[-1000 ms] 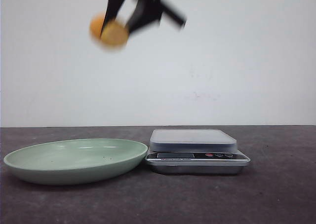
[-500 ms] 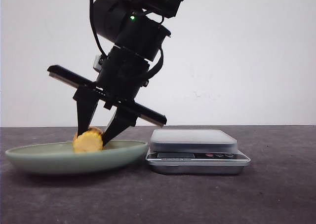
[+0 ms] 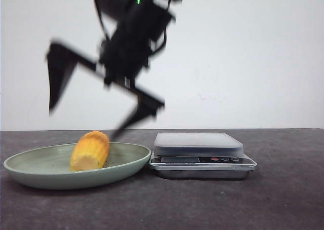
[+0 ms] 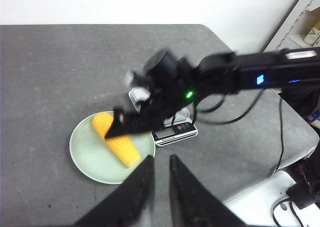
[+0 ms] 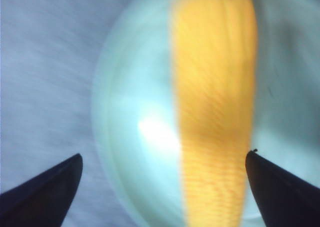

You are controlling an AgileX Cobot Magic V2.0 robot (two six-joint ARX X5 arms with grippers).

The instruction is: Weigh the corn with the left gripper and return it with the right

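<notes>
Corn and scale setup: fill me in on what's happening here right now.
The corn lies on its side in the green plate, free of any grip. The right gripper is above it with its fingers spread wide, blurred by motion. The scale beside the plate has nothing on its platform. The left gripper is well above the table, its fingers close together and holding nothing. Going by this, the corn has already been returned to the plate.

From high above, the corn (image 4: 116, 138) lies in the green plate (image 4: 87, 154) on the grey bench (image 4: 60, 72), the scale (image 4: 172, 131) just beside it, the blurred right arm (image 4: 220, 77) overhead, left fingers (image 4: 145, 187) nearly together.
</notes>
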